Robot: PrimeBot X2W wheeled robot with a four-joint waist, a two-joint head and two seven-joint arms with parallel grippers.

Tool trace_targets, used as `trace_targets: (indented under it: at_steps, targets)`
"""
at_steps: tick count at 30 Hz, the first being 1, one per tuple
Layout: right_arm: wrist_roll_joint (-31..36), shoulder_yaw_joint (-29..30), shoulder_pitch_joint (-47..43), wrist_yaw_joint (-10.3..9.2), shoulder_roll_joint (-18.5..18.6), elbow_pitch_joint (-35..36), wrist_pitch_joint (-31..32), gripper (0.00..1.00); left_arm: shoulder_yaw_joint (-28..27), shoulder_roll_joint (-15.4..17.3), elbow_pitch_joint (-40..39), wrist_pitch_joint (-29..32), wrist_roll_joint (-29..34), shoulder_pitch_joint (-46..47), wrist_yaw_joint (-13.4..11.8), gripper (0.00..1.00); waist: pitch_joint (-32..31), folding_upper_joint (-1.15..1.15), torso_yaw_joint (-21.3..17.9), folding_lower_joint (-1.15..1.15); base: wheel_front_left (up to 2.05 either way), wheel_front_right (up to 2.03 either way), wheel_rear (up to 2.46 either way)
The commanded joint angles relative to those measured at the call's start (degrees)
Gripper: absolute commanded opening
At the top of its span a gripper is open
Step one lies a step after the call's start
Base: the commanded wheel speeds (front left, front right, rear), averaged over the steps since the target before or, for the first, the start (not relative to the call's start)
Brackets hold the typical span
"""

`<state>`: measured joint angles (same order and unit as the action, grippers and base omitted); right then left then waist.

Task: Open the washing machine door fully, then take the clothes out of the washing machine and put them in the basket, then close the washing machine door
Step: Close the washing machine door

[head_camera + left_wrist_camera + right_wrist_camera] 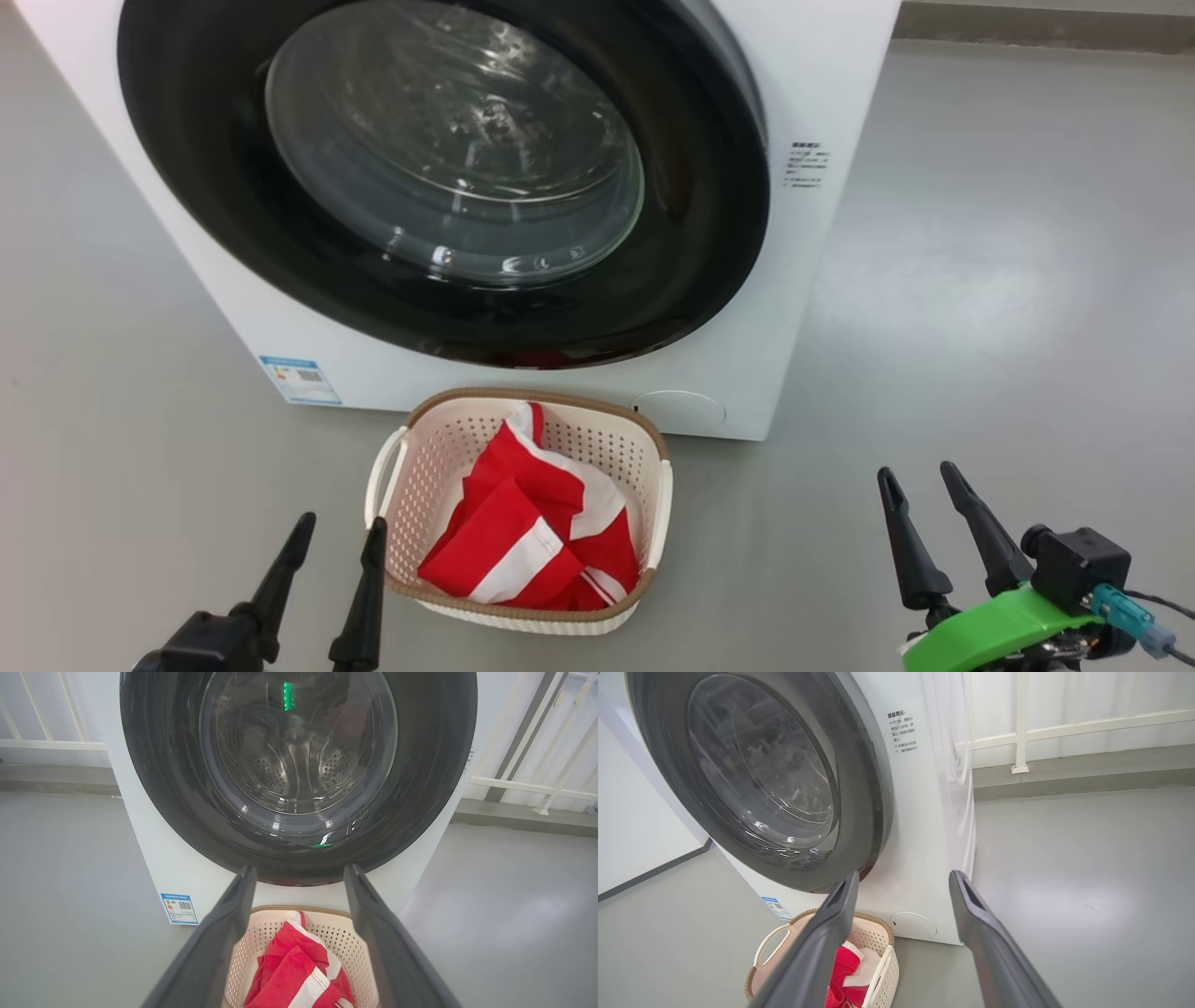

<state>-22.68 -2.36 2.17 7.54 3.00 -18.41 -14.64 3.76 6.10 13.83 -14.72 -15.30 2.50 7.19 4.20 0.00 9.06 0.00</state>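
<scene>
The white washing machine stands on a grey floor, its washing machine door flat against the front, facing the robot. The wrist views add a white railing behind. Just before the machine, the basket holds the clothes, bunched from far rim to near. The left gripper and right gripper hang empty, fingers apart.

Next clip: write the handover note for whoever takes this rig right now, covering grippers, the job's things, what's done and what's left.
Left gripper: open, empty, low beside the basket's left side.
Right gripper: open, empty, above the floor right of the basket.
The clothes lie in the basket, which stands just in front of the washing machine.
The washing machine door sits against the machine front and looks closed; the latch cannot be confirmed.
Done: clothes in basket, door apparently shut.
Left: at most, check the latch.
</scene>
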Motion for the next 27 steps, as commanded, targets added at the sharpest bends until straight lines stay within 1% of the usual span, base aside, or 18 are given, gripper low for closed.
trace_targets:
  at_steps: [1,15,27]
  targets:
    - [0.7,-0.7,0.0,-0.05,0.1,1.7,-0.4,1.0,-2.2,1.0,-1.0,-0.3,0.5,0.5,0.3,1.0,-1.0,0.0,-1.2,0.0,0.0,0.0,0.0]
    - [0.8,1.8,-3.8,-0.05,0.6,3.4,-0.4,1.0,-4.4,0.8,-1.4,-0.3,1.3,-0.9,0.3,1.0,-2.3,0.0,-4.5,0.0,0.0,0.0,0.0]
    - [0.9,3.5,-6.1,-0.05,0.5,4.1,-0.4,1.0,-5.6,0.1,-2.3,-0.3,2.0,-2.5,0.3,1.0,-2.7,0.0,-5.7,0.0,0.0,0.0,0.0]
